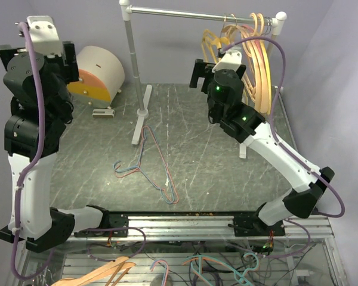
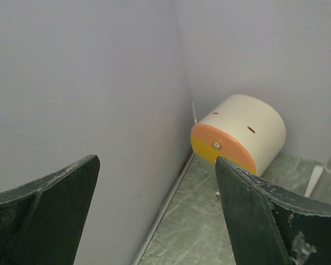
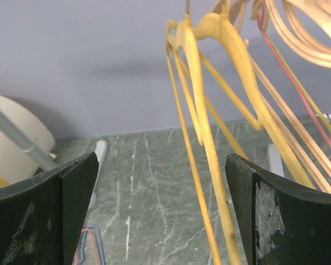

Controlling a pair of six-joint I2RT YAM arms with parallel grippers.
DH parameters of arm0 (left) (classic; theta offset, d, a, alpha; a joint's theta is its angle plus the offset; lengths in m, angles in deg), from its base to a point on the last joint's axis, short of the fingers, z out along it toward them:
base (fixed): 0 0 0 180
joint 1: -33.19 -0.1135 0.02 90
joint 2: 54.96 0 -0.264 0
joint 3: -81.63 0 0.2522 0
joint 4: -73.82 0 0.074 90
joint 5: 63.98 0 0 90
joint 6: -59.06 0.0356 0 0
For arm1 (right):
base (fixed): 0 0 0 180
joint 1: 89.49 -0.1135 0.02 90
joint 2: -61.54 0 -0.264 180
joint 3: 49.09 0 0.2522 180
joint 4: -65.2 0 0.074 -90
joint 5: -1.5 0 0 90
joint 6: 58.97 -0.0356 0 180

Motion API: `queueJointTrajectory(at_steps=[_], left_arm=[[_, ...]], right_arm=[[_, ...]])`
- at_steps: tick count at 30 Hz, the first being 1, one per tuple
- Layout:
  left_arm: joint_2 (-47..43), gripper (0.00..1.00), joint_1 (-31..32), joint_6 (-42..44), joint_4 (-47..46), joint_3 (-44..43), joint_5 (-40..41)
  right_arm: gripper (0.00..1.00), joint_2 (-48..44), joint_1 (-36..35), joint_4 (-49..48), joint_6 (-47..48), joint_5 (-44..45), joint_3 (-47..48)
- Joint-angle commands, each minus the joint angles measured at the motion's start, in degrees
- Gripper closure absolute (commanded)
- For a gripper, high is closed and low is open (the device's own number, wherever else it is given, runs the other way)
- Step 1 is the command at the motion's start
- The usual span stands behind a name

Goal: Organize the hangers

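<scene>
Top external view: the white-and-metal clothes rail stands at the back of the dark green marbled table, and a bunch of thick yellow and peach plastic hangers hangs by its hooks near the rail's right end. One thick yellow plastic hanger hangs at the left edge of that bunch, just beside the right arm's wrist. I read the right gripper from its own camera: the two dark fingers stand wide apart, and the yellow hanger's slanted bar passes through the space between them without touching either finger, so nothing is clamped. A thin red wire hanger shows among the peach ones at the upper right of that view. Two or three thin wire hangers, red, pink and blue, lie flat and overlapping on the table just in front of the rail's left foot, well apart from both arms. The left arm is folded upright at the left edge. Its gripper is also spread wide and empty, facing the wall corner and a cream drum with an orange-and-yellow face. More hangers, orange and teal, lie below the table's near edge; I cannot tell how many.
</scene>
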Motion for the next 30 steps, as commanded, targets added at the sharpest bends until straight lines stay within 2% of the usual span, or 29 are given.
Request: queueJointTrajectory(at_steps=[1,4,6,9,15,19,21,26,27,28,29,30], left_arm=[[-0.59,0.02,-0.93,2.91,4.94,3.55,-13.84],[-0.38,0.02,-1.2,6.55,6.04,11.02,-21.22],[-0.37,0.02,-1.25,7.67,7.57,16.12,-22.98],[-2.97,0.02,-1.25,8.35,5.74,25.63,-25.37],[-4.58,0.02,-1.29,15.66,9.63,39.87,-38.86],[-5.43,0.01,-1.42,21.59,11.06,50.01,-42.4],[-5.78,0.14,-1.58,22.41,8.62,55.09,-41.52],[-6.78,0.22,-1.78,24.77,5.79,64.43,-47.58],[-6.7,0.33,-1.73,24.67,4.3,65.81,-47.77],[-6.29,0.59,-1.76,24.01,2.23,66.91,-47.09],[-5.31,0.78,-1.73,23.47,-0.02,67.59,-46.47],[-3.99,0.82,-1.71,23.45,-0.52,67.66,-46.32]], right_arm=[[0.0,-1.77,-3.12,-4.66,6.82,2.47,-0.6],[0.0,-3.4,-5.71,-8.39,11.25,4.62,-2.48],[0.0,-4.98,-7.47,-12.52,15.83,6.69,-4.44],[0.0,-7.08,-8.71,-13.68,19.19,8.02,-5.99],[0.0,-13.31,-9.2,-6.5,16.29,5.09,-8.4],[0.0,-21.09,-9.35,-4.77,12.59,2.87,-16.03],[0.01,-25.05,-9.47,-2.42,10.3,-0.39,-19.14],[0.01,-32.86,-9.67,3.51,5.08,-19.18,-28.52],[0.0,-33.35,-9.89,4.61,4.11,-21.51,-29.96],[0.0,-33.67,-9.95,5.01,3.02,-22.54,-31.86],[0.0,-34.04,-10.03,4.59,2.21,-22.92,-34.07],[0.0,-34.22,-10.11,4.39,1.0,-23.21,-35.93]])
